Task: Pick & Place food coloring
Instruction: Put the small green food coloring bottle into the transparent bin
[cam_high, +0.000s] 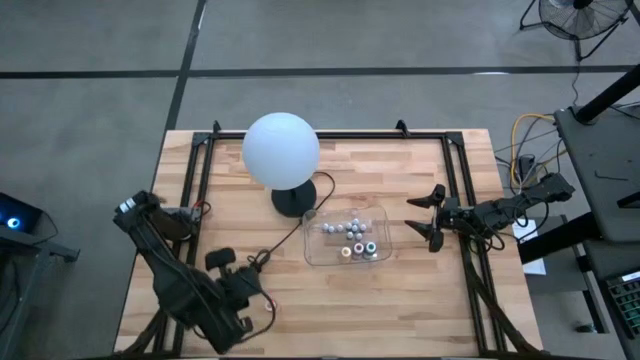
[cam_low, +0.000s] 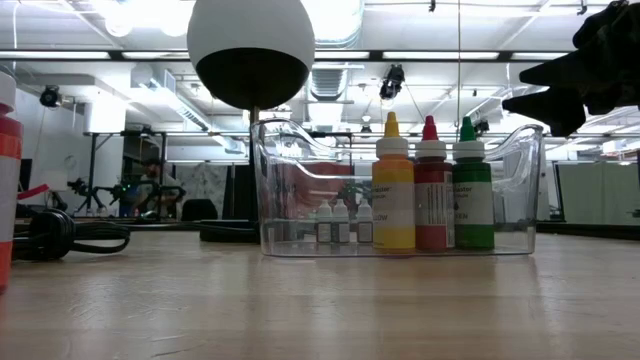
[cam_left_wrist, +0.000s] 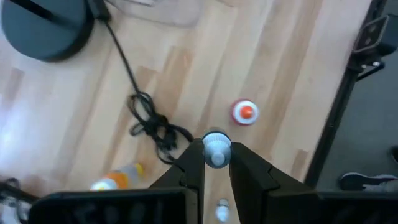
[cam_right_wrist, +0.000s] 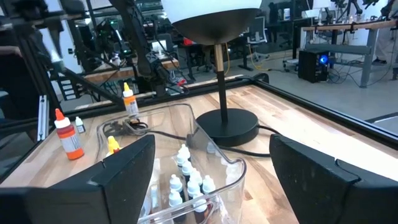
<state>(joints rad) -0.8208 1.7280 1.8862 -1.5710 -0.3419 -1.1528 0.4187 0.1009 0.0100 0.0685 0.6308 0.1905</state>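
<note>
The food coloring is mostly in the clear tray (cam_high: 347, 238). Yellow, red and green bottles (cam_low: 431, 185) stand at its near wall, and small white-capped ones (cam_right_wrist: 186, 177) stand behind them. More bottles are loose on the wood: an orange-capped one (cam_left_wrist: 244, 112) stands upright and so does another (cam_left_wrist: 118, 177). My left gripper (cam_left_wrist: 216, 163), near the table's near-left corner (cam_high: 228, 268), is shut on a tiny pale-capped bottle (cam_left_wrist: 216, 149). My right gripper (cam_right_wrist: 211, 162) hangs wide open to the right of the tray (cam_high: 432, 217), touching nothing. My left gripper pinches the tiny bottle between its two fingers (cam_left_wrist: 194, 165), one on each side just below the pale cap (cam_left_wrist: 216, 144). The fingers come from above, pointing down, and the bottle stands upright between them. Its base is clear of the table.
A white globe lamp (cam_high: 281, 148) stands on a black base (cam_high: 295, 200) left of the tray, and its cable (cam_left_wrist: 152, 127) is knotted on the wood near my left gripper. Black frame rails (cam_high: 455, 170) run along the table's sides. Another small bottle (cam_left_wrist: 222, 210) sits beneath the left fingers.
</note>
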